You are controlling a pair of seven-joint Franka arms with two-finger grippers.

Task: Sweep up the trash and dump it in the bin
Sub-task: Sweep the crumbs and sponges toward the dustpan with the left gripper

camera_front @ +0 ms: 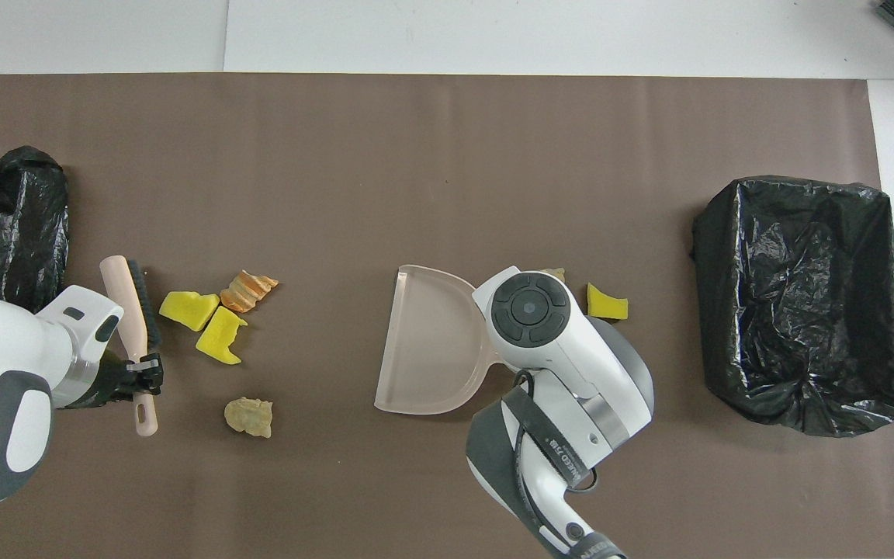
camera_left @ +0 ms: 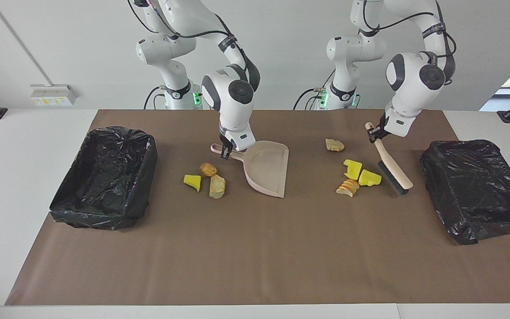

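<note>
robot lab: two franka arms point(camera_left: 233, 88) bolted at a white table point(camera_left: 29, 146), brown mat point(camera_left: 255, 248), bare wall.

open: mat between dustpan point(camera_left: 267, 167) and trash point(camera_left: 356, 176) | blocking: bins point(camera_left: 104, 177) — table ends
</note>
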